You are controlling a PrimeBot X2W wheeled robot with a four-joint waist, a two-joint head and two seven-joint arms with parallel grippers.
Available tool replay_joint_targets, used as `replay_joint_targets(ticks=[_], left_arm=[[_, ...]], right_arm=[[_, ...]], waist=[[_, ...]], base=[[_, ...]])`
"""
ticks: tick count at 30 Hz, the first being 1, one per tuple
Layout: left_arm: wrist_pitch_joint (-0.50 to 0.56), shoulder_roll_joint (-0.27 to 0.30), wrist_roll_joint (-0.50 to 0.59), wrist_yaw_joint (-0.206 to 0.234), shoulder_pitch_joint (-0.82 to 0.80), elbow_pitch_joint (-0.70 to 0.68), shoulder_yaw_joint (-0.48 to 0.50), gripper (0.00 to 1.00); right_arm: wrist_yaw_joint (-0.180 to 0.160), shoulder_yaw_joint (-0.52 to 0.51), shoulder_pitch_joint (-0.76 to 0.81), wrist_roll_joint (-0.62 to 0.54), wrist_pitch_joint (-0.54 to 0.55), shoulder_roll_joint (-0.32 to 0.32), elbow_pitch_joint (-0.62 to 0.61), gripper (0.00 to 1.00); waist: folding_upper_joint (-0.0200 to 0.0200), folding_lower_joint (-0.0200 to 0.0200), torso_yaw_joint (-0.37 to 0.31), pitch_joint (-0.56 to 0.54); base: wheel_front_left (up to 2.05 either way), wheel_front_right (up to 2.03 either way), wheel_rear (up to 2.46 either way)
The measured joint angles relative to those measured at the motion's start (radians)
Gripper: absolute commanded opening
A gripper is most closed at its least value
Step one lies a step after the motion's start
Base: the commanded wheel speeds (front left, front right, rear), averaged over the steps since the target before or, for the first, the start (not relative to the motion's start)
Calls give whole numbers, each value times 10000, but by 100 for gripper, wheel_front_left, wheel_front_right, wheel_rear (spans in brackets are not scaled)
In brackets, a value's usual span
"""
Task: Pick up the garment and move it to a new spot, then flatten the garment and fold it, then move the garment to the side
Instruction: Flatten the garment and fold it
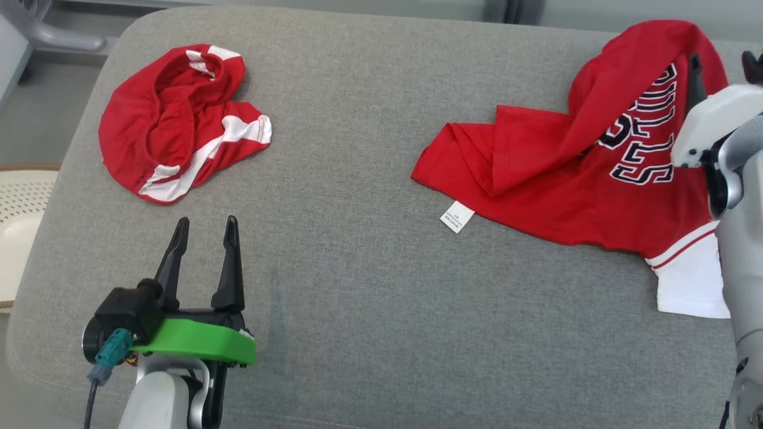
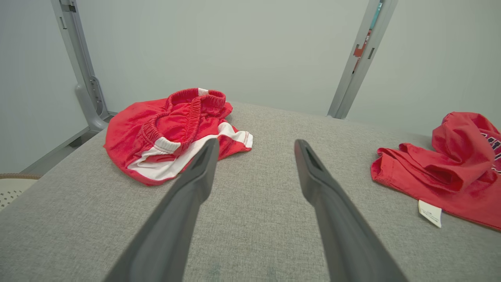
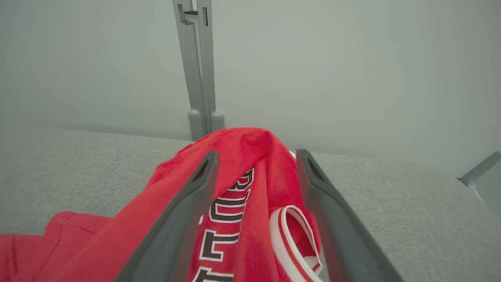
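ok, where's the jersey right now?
The jersey lies crumpled at the head view's right on the grey cushion, apart from the red shorts at left; the right end effector, open, is above its right edge.

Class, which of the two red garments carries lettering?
The shirt on the robot's right, printed with dark letters; the shorts on its left show only white stripes.
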Motion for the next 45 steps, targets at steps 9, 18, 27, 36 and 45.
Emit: replay_joint_targets(ticks=[9,18,27,36,45], left_arm=[[0,19,119,0,466,153,270,100],[0,8,134,-4,735,345,535,100],[0,-29,174,-4,1023,374,698,100],[0,-82,198,-4,1244,445,660,100],[0,-90,198,-4,1349,453,660,100]], right_arm=[[0,1058,2366,945,-1172,830,-2025,100],[0,1964,5573,1453,-1476,1227,-4769,100],[0,1954,7307,1651,-1478,1522,-6335,100],[0,2010,7979,1799,-1122,1760,-7012,100],[0,2048,8159,1962,-907,1847,-7152,100]], waist=[[0,0,-601,-764],[0,0,-1210,-1404],[0,0,-1561,-1922],[0,0,-1672,-2298],[0,0,-1843,-2412]], base=[[0,0,0],[0,0,0],[0,0,0],[0,0,0],[0,0,0]])
